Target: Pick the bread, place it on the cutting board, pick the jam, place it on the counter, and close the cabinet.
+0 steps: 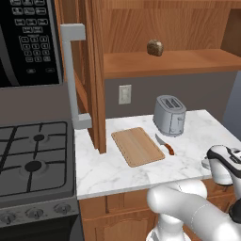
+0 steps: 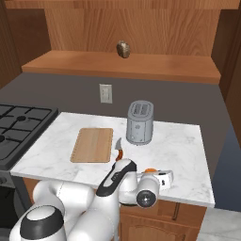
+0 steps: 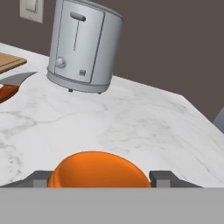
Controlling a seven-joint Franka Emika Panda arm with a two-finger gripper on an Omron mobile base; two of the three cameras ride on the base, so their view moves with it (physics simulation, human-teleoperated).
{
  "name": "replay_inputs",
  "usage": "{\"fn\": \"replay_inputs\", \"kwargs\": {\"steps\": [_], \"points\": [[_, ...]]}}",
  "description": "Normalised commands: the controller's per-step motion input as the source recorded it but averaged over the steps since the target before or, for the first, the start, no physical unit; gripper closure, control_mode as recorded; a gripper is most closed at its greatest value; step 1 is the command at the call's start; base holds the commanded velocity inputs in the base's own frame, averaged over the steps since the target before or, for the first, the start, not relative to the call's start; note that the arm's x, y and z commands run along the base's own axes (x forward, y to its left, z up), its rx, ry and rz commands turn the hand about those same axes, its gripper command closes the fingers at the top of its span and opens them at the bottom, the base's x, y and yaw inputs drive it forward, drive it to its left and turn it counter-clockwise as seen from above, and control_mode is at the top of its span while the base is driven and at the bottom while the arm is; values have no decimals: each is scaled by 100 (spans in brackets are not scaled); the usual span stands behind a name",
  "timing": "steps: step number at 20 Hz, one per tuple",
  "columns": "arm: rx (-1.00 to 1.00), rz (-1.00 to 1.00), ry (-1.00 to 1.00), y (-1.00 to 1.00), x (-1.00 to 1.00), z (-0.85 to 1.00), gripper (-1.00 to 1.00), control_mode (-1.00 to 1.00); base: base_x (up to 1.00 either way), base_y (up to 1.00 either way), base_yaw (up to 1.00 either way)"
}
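Observation:
The jam (image 3: 98, 169), an orange jar, sits between my gripper's (image 3: 99, 177) two fingertips, which press on its sides low over the counter (image 3: 131, 127). In the right base view the jam (image 2: 149, 170) and the gripper (image 2: 153, 173) are near the counter's (image 2: 179, 141) front edge, in front of the toaster. I cannot tell whether the jar touches the slab. The bread (image 1: 155, 47) (image 2: 123, 49), a dark speckled chunk, rests on the shelf of the cabinet (image 1: 164, 63); the cabinet's door (image 1: 96, 70) stands open. The cutting board (image 1: 138, 146) (image 2: 93, 144) lies bare on the counter.
A silver toaster (image 1: 169, 114) (image 2: 140, 122) (image 3: 83, 48) stands behind the gripper. An orange-handled knife (image 1: 164, 144) (image 2: 119, 149) (image 3: 11, 85) lies between the board and the toaster. The stove (image 1: 33, 155) is at the left, with a microwave (image 1: 28, 42) above it.

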Motion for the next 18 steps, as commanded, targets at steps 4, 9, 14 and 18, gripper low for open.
{"fn": "replay_inputs", "kwargs": {"steps": [4,9,14,18], "points": [[0,0,0,0,0,0,-100,-100,0,0,0],[0,0,0,0,0,0,-100,-100,0,0,0],[0,0,0,0,-5,0,-100,-100,0,0,0],[0,0,-7,-1,-18,1,-100,-100,0,0,0]]}}
